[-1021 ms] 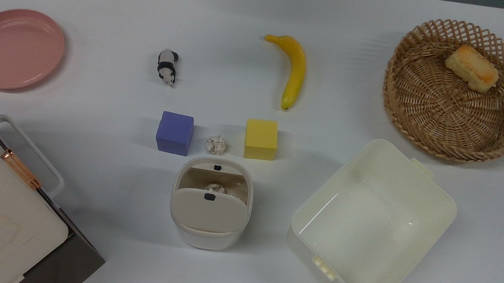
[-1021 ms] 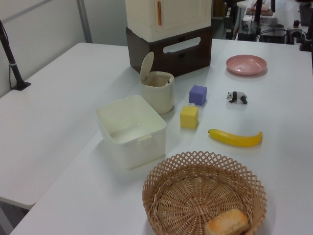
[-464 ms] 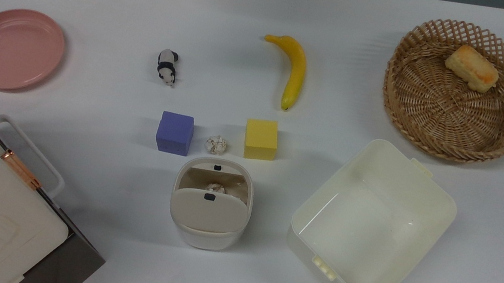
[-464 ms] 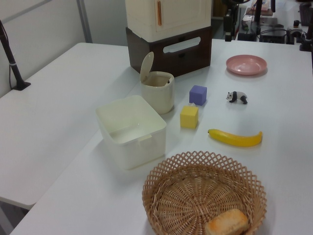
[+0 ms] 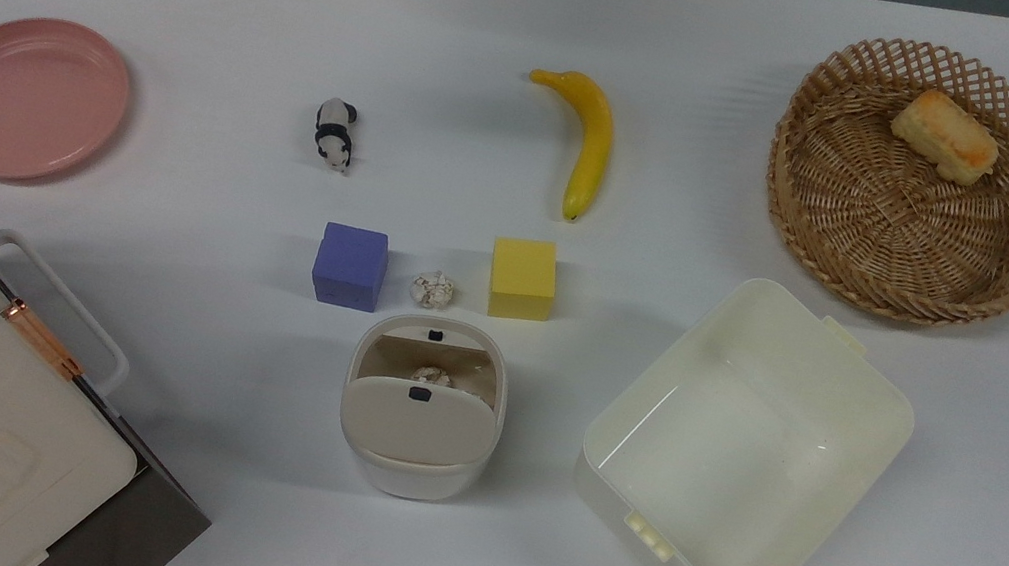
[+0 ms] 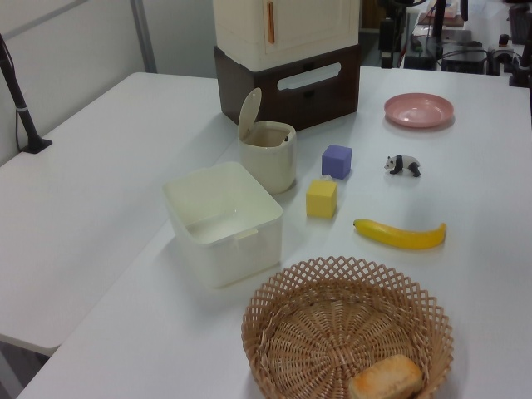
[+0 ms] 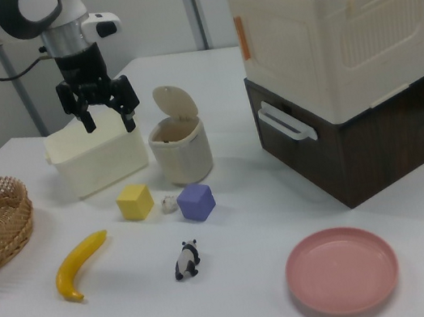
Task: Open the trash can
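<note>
White table (image 5: 128, 487) carries, in descending size: a cream storage box (image 7: 331, 18) stacked on a dark brown crate (image 7: 371, 130); a wicker basket (image 5: 915, 247) holding a bread piece (image 5: 945, 136); a lidless cream tub (image 5: 742, 442). The trash can (image 5: 422, 407) stands between tub and box, just below the blocks in the top view, lid (image 6: 248, 112) raised upright, crumpled wad visible inside. The gripper (image 7: 107, 115) hangs raised, holding nothing, fingers spread wide. Smaller: pink plate (image 5: 28, 96), banana (image 5: 587, 144), purple block (image 5: 350, 266), yellow block (image 5: 522, 279), panda figurine (image 5: 335, 133), crumpled paper ball (image 5: 433, 289).
</note>
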